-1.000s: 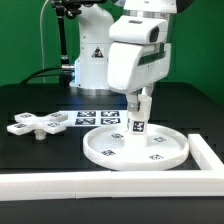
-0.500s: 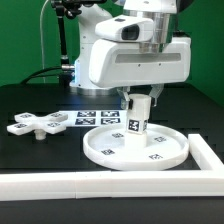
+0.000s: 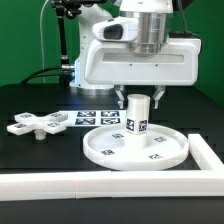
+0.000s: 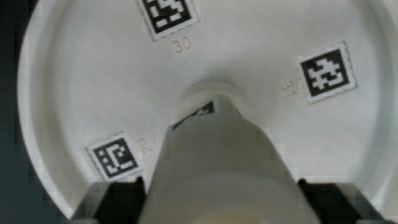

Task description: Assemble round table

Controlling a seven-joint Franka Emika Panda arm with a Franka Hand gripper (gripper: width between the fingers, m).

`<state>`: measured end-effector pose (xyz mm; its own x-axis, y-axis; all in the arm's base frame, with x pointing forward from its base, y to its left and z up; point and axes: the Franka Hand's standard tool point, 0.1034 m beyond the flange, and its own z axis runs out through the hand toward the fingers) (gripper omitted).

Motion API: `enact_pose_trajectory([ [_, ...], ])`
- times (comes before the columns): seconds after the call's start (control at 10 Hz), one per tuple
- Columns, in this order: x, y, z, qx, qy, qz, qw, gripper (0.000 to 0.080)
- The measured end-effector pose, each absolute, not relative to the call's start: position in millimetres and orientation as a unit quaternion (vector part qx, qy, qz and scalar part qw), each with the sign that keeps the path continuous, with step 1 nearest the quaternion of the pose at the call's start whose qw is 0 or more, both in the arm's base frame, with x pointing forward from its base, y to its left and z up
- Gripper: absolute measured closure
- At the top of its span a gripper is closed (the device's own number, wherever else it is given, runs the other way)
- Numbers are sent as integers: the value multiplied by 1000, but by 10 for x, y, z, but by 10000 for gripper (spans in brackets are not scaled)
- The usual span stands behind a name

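While the rimmed disc lies flat on the surface, stiff and probably light, our claw is clamped on the smooth post upright at its centre; we judge side grips best. The cross-shaped piece lies apart.

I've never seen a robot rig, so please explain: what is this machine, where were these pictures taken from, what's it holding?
The white machine is a robot arm ending in two jaws. One picture comes from a camera off the arm, the other from a camera on its wrist, looking down the held part. The jaws grip a short post, upright at the middle of a rimmed round disc on the black table. A cross-shaped piece lies apart, on the exterior view's left. Behind lies the marker board.
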<state>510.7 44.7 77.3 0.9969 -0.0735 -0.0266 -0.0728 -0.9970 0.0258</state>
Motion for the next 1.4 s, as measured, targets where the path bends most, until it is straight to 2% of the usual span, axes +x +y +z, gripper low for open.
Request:
enact_pose_trajectory([
  [0.3, 5085, 444, 763, 972, -236, -18, -8, 390],
  [0.6, 5079, 479, 766, 928, -373, -21, -6, 390],
  [1.1, 5085, 466, 766, 860, -509, -26, -15, 390],
  [1.4, 5065, 425, 745, 722, -689, -16, -61, 390],
])
